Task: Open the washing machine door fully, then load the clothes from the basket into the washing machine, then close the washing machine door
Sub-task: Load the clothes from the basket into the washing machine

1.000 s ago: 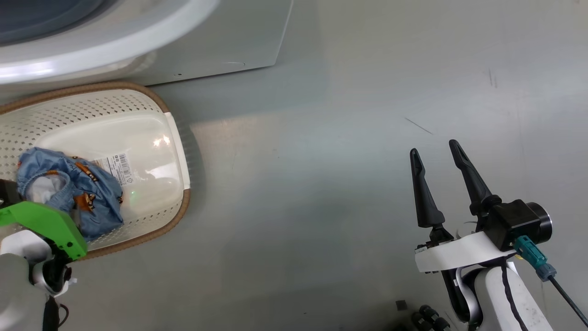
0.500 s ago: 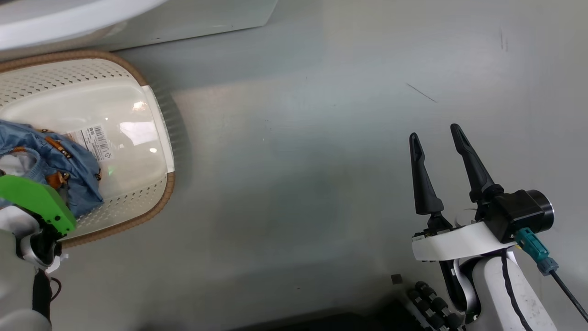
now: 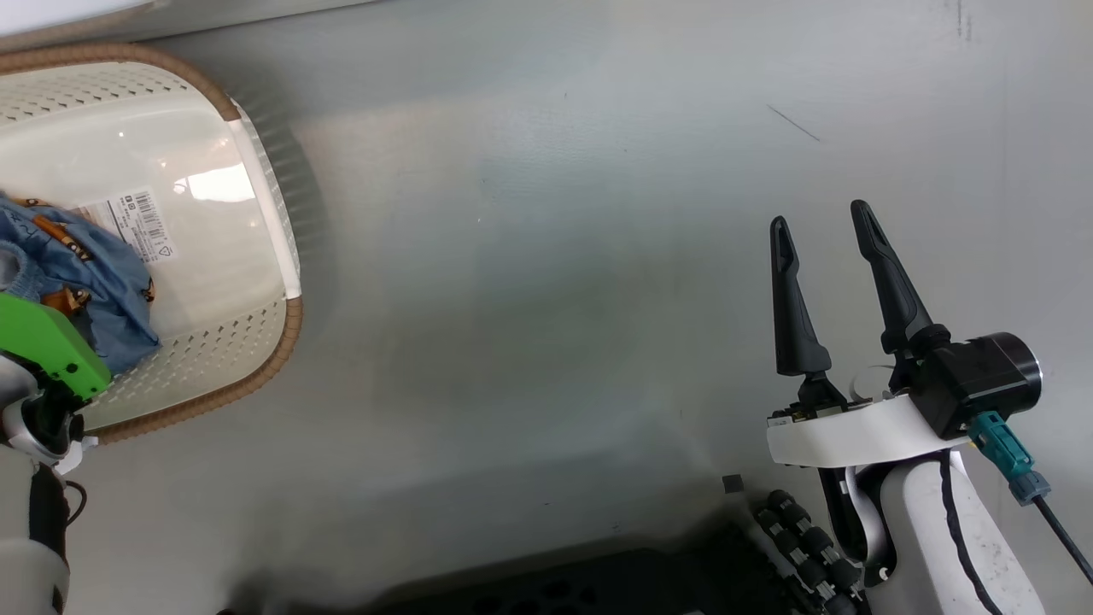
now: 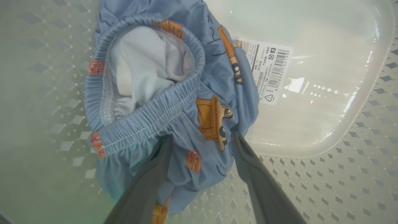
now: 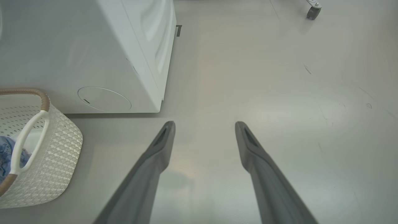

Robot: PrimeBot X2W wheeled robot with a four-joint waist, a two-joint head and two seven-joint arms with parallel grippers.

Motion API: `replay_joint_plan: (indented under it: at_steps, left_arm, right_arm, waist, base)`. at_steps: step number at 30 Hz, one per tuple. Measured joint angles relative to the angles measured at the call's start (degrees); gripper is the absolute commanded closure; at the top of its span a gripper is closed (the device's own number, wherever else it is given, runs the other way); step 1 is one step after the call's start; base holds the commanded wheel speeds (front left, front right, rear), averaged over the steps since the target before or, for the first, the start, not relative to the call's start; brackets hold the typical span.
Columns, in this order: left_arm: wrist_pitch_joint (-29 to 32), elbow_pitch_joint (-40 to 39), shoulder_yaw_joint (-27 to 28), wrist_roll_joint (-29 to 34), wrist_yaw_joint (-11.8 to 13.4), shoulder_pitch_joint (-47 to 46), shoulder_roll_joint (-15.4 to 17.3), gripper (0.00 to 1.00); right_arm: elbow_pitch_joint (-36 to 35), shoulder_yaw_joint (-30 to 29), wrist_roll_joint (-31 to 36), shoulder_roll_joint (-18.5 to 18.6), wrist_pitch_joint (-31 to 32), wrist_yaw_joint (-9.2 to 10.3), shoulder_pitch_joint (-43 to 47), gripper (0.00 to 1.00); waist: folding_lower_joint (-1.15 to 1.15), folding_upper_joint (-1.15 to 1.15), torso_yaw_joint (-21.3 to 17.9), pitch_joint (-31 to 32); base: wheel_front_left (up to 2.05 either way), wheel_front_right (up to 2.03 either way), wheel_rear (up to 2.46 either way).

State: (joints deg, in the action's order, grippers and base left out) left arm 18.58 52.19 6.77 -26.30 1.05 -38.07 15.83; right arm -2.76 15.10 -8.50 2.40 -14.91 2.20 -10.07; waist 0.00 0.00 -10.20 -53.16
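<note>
The cream perforated basket (image 3: 256, 222) with a brown rim stands on the floor at the left of the head view. Inside lie the clothes (image 4: 174, 102), a light blue garment with orange patches and a white lining, beside a barcode sticker (image 4: 270, 74). My left gripper (image 4: 201, 137) is down in the basket, open, its two fingers either side of a fold of the garment. My right gripper (image 3: 821, 215) hangs open over bare floor at the right, holding nothing. The washing machine (image 5: 93, 56) stands just behind the basket (image 5: 56, 146). The washing machine door is mostly out of view.
Grey floor spreads between the basket and my right gripper (image 5: 204, 124). My dark base (image 3: 598, 589) fills the bottom edge of the head view. A caster wheel (image 5: 312, 11) stands far off across the floor.
The head camera has tilted, so the basket slid up and left in the picture and the washing machine slid mostly out at the top. Both grippers stay open.
</note>
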Motion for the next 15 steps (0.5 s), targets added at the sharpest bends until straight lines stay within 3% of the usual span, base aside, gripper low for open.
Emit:
replay_joint_plan:
  at_steps: [15]
  left_arm:
    - [-1.05, 2.77, 0.0, 0.02, 0.52, -4.41, 0.83, 0.0]
  right_arm:
    - [-1.37, 0.54, -0.23, 0.0, 0.01, 1.04, -0.11, 0.0]
  waist:
    - [0.0, 0.0, -0.48, -3.76]
  base:
    - [0.0, 0.0, 0.0]
